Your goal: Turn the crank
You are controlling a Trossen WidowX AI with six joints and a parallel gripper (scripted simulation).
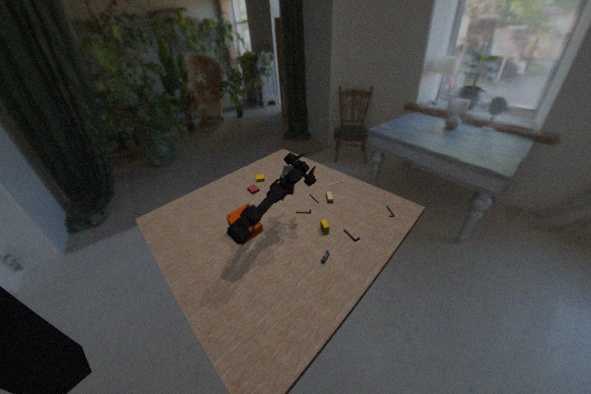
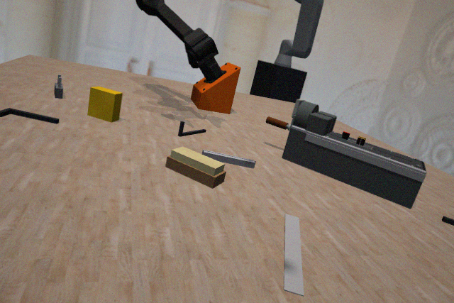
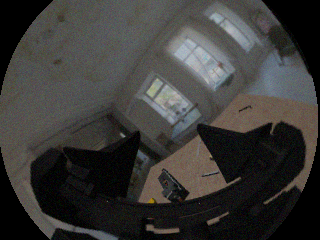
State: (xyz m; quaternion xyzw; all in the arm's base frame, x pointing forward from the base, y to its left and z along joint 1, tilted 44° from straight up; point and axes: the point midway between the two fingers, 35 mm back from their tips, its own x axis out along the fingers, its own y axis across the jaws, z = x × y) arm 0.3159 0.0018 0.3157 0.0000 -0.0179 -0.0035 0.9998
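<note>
The grey machine (image 2: 348, 169) (image 3: 171, 184) stands on the table; in the top view the arm largely hides it. Its crank has a brown handle (image 2: 277, 122) that sticks out at the left end in the exterior view. A small red pointer (image 2: 345, 135) is on top of the slide, left of a dark block with brass-coloured edges (image 2: 361, 140), with a visible gap between them. The two zero marks cannot be told apart clearly. My gripper (image 1: 307, 163) (image 3: 168, 130) is open and empty, raised above the table and away from the handle. Its fingers are out of the exterior view.
A yellow block (image 1: 324, 227) (image 2: 101, 104), a cream-and-brown block (image 1: 329, 197) (image 2: 194, 167), a metal bar (image 1: 313, 198) (image 2: 229, 159), a flat pale strip (image 1: 334, 183) (image 2: 293, 255) and several black hex keys lie about. A red block (image 1: 253, 188) and another yellow block (image 1: 259, 177) lie near the back left edge.
</note>
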